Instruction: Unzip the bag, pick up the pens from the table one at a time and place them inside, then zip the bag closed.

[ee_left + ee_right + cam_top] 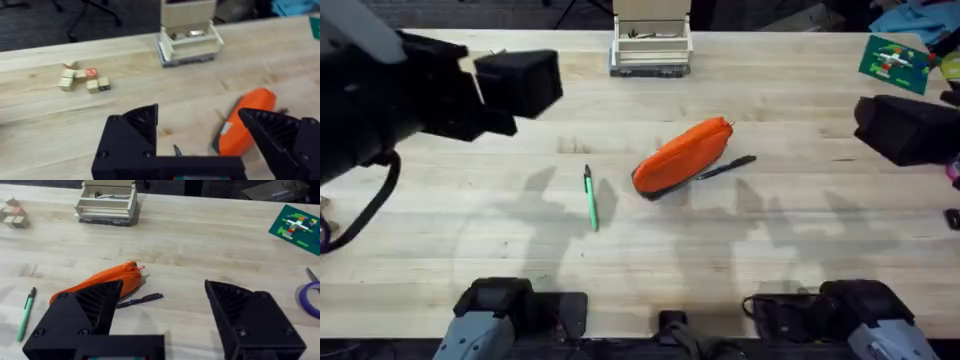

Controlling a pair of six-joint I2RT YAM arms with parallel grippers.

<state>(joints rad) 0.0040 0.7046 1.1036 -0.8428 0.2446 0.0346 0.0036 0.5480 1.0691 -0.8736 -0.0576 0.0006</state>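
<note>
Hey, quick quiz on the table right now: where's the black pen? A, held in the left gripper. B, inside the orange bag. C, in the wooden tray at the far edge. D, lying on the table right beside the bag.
D: the black pen lies flat on the table right against the orange bag, outside it.

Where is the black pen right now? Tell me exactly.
In the overhead view the black pen lies flat on the table, just right of centre, against the right side of the orange bag; the green pen lies apart, left of the bag.
</note>
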